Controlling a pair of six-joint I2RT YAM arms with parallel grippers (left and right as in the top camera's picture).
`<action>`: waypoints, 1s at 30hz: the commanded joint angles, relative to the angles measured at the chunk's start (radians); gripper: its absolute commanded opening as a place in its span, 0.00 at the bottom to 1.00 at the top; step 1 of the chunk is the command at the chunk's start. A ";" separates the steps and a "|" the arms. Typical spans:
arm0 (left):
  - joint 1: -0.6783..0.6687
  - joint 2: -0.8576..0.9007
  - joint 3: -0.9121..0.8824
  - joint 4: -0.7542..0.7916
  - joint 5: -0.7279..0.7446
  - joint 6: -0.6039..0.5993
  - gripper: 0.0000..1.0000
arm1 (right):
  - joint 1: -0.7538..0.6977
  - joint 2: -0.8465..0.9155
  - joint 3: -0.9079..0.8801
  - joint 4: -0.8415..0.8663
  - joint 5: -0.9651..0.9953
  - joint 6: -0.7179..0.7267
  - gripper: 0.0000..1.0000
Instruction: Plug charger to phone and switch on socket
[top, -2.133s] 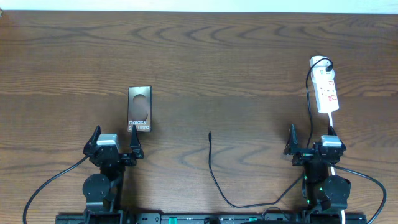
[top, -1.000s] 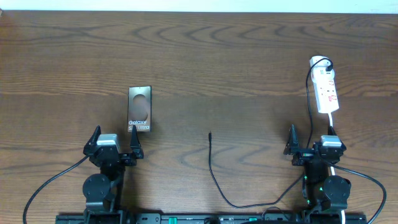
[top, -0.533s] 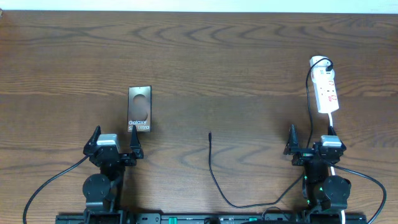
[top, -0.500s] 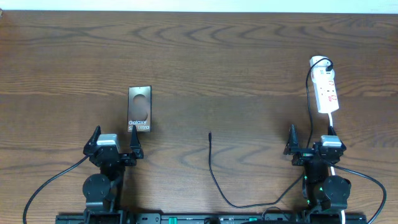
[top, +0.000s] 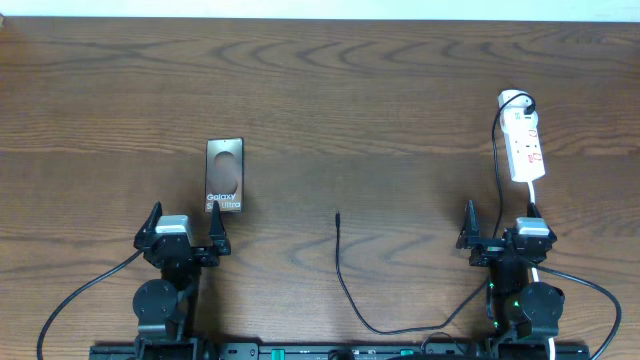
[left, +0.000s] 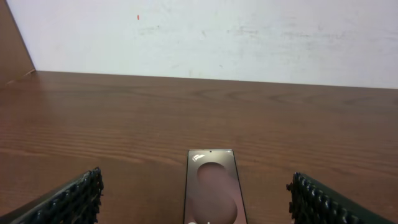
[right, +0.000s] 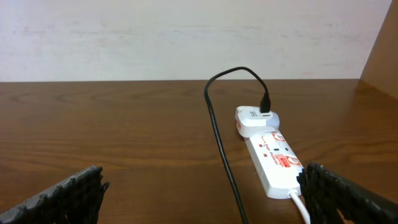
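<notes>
The phone lies flat on the wood table, left of centre, just beyond my left gripper; the left wrist view shows the phone between and ahead of the wide-apart fingers. The left gripper is open and empty. The charger cable runs from its loose tip at mid-table toward the front edge, then right and up to its white plug seated in the socket at far right. The right gripper is open, empty, just short of the socket. The charger cable passes below its fingers.
The socket's thick white cord runs down from the strip past the right gripper. A pale wall stands behind the table's far edge. Both arm bases sit at the front edge.
</notes>
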 joint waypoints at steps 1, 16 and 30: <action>0.005 -0.006 -0.019 -0.024 0.006 -0.004 0.94 | 0.006 -0.005 -0.001 -0.005 -0.009 -0.015 0.99; 0.005 0.005 0.029 0.051 0.006 -0.004 0.94 | 0.006 -0.005 -0.001 -0.005 -0.009 -0.015 0.99; 0.005 0.486 0.352 0.040 0.008 -0.003 0.94 | 0.006 -0.005 -0.001 -0.005 -0.009 -0.015 0.99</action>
